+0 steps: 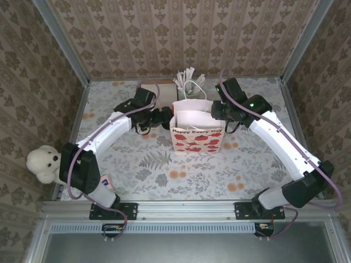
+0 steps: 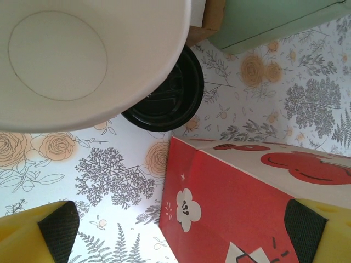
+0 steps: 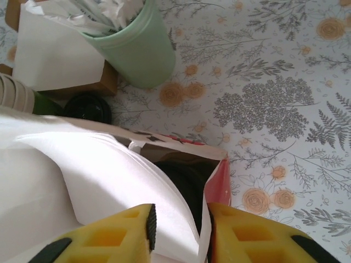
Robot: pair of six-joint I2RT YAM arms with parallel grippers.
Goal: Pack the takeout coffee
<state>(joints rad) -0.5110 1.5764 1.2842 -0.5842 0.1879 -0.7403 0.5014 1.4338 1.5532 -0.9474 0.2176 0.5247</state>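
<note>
A white paper bag (image 1: pixel 196 139) with red flowers stands open in the middle of the table. In the right wrist view, a dark glossy rounded thing (image 3: pixel 189 183) sits deep inside it. It looks like the takeout coffee's black lid. My right gripper (image 3: pixel 181 222) hovers at the bag's right end (image 1: pixel 216 112). Its jaws are apart, astride the bag's red side wall (image 3: pixel 219 181), with a gap beside the paper. My left gripper (image 2: pixel 181 230) is wide open at the bag's left end (image 1: pixel 160 118), and the bag's red corner (image 2: pixel 230 208) lies between its fingers.
A loose black lid (image 2: pixel 164 98) lies on the table behind the bag's left corner. Next to it are a stack of lidless cups (image 3: pixel 16 96) and a brown box (image 3: pixel 55 60). A mint cup of wrapped straws (image 3: pixel 137 52) stands behind the bag. A white plush toy (image 1: pixel 43 163) sits at the left edge.
</note>
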